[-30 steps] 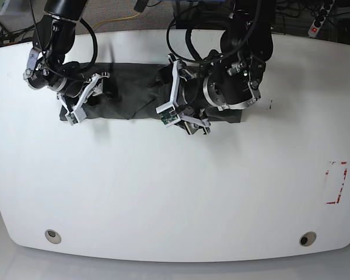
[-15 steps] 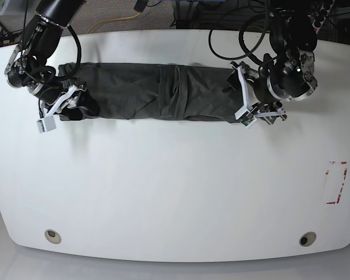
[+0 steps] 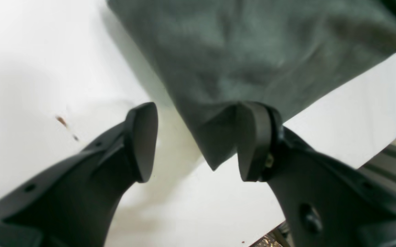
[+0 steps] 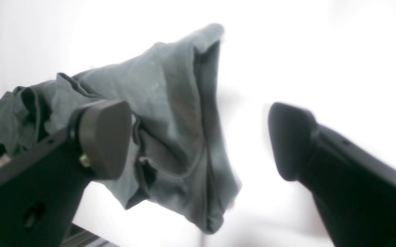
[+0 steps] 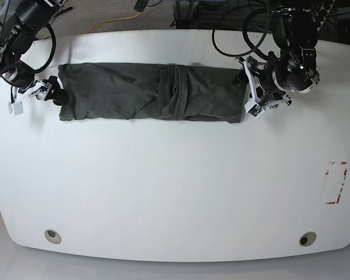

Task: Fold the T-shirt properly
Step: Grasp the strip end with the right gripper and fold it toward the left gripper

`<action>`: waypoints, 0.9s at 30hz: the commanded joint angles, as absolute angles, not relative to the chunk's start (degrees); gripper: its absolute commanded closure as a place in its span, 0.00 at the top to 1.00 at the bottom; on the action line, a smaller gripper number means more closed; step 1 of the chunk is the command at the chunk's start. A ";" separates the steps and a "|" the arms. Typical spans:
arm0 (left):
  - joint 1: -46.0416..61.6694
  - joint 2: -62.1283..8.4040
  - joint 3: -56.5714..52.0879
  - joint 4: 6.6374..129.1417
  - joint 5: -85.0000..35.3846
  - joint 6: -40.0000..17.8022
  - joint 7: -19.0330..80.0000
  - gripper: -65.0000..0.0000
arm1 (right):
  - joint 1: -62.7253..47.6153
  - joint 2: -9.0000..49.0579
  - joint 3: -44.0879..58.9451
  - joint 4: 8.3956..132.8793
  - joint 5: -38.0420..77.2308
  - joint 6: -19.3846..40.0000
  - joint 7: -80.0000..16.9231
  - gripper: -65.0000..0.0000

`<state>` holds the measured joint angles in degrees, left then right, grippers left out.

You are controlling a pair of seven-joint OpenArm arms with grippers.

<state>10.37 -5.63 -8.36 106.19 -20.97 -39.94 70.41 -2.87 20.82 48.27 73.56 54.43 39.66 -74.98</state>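
Both arms have swung out from mid-shirt to its ends since a sec ago, so the T-shirt (image 5: 151,92) now lies stretched in a long band, prob ready for crosswise fold. Left gripper (image 3: 198,144): jaws apart, corner of cloth between them, unpinched. Right gripper (image 4: 198,140): wide open, cloth by one jaw. Count: 1 shirt, 2 grippers, 1 table (image 5: 175,186).

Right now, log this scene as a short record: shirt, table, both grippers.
garment: T-shirt, dark grey-green, lying as a long band across the far part of the table
surface: white table
left gripper: jaws apart, a corner of the cloth against one finger
right gripper: jaws wide apart, bunched shirt end between them, not clamped
marking: red tape outline near the table's edge
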 commanded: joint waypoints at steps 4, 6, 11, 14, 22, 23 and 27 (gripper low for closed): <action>9.71 -5.93 -8.48 106.07 -21.85 -40.00 68.79 0.50 | -2.42 20.70 48.31 72.84 51.82 40.00 -73.63 0.93; 9.71 -5.93 -8.48 106.07 -21.85 -40.00 68.79 0.50 | -2.42 19.38 48.31 72.92 50.33 40.00 -73.63 0.93; 9.71 -5.93 -8.48 105.71 -21.76 -40.00 68.79 0.50 | -3.47 16.31 47.69 75.03 49.80 40.00 -74.24 0.93; 9.71 -5.93 -8.48 105.63 -21.67 -40.00 68.79 0.50 | -4.88 14.02 44.09 80.48 49.80 40.00 -74.24 0.93; 9.71 -5.93 -8.48 105.63 -21.67 -40.00 68.79 0.50 | -6.29 9.36 42.77 86.64 49.80 36.53 -73.98 0.59; 9.71 -5.85 -8.48 105.63 -21.67 -40.00 68.79 0.50 | -6.20 9.27 42.77 86.64 49.80 36.62 -73.89 0.51; 9.63 -5.67 -8.40 105.54 -21.67 -40.00 68.79 0.50 | -6.02 9.27 42.68 86.90 49.89 36.62 -73.80 0.24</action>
